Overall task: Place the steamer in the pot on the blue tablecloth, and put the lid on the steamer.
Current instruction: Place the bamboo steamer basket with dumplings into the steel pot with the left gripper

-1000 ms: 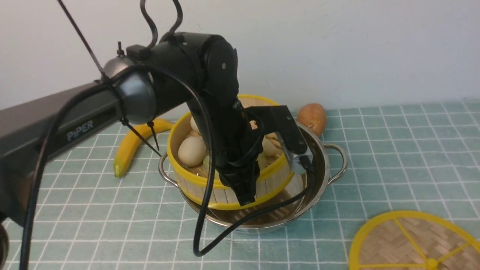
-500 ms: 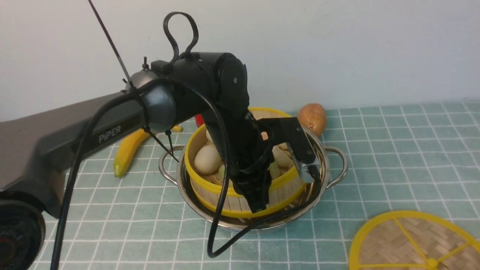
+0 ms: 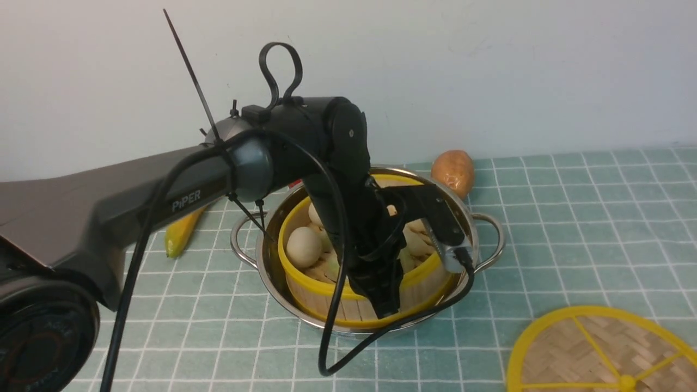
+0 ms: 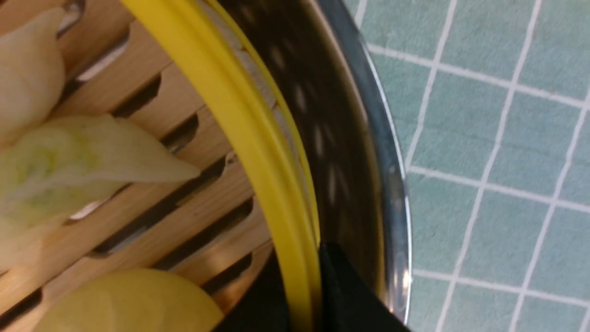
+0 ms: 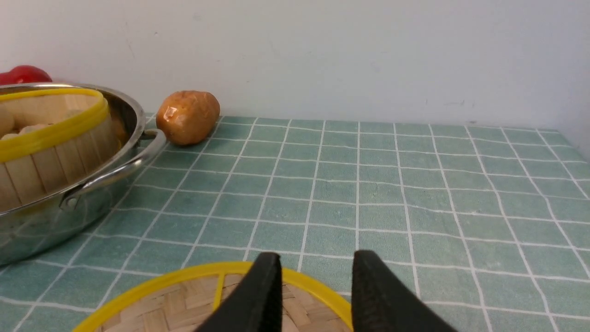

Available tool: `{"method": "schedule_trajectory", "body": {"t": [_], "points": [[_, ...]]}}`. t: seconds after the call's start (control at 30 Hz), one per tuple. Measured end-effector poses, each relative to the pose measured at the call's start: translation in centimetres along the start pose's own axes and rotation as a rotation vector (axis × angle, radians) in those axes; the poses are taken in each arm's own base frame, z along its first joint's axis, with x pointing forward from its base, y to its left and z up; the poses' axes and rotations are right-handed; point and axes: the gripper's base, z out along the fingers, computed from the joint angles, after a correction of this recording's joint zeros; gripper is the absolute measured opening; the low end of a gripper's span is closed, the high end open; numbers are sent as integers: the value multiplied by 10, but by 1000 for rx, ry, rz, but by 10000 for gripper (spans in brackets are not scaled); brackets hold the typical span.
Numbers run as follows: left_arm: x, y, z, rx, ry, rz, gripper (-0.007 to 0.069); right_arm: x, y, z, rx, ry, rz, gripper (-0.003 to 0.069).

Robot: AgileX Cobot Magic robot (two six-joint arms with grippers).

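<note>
Round steamer upright inside shiny steel pot, left hand clamped on it.
Bamboo slats, opening up; right hand released over flat woven lid.

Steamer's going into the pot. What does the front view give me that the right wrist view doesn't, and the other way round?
Front view only: the left gripper clamped on the near wall of the steamer, and a banana left of the pot. Right wrist view only: the right gripper, jaws apart with nothing between them, above the rim of the lid. Both: the steamer inside the pot, the lid lying on the blue tablecloth, and the potato behind the pot.
</note>
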Motion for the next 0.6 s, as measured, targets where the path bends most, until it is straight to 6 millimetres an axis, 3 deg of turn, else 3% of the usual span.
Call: {"method": "schedule_trajectory", "body": {"t": [0.27,0.4,0.6], "points": [[-1,0,0,-5,-8,-3,73,0,0,0,0,0,0,240],[-1,1,0,-10,-15,-12,153,0,0,0,0,0,0,240],[-2,3,1,-18,-16,-47,332,0,0,0,0,0,0,240]]}}
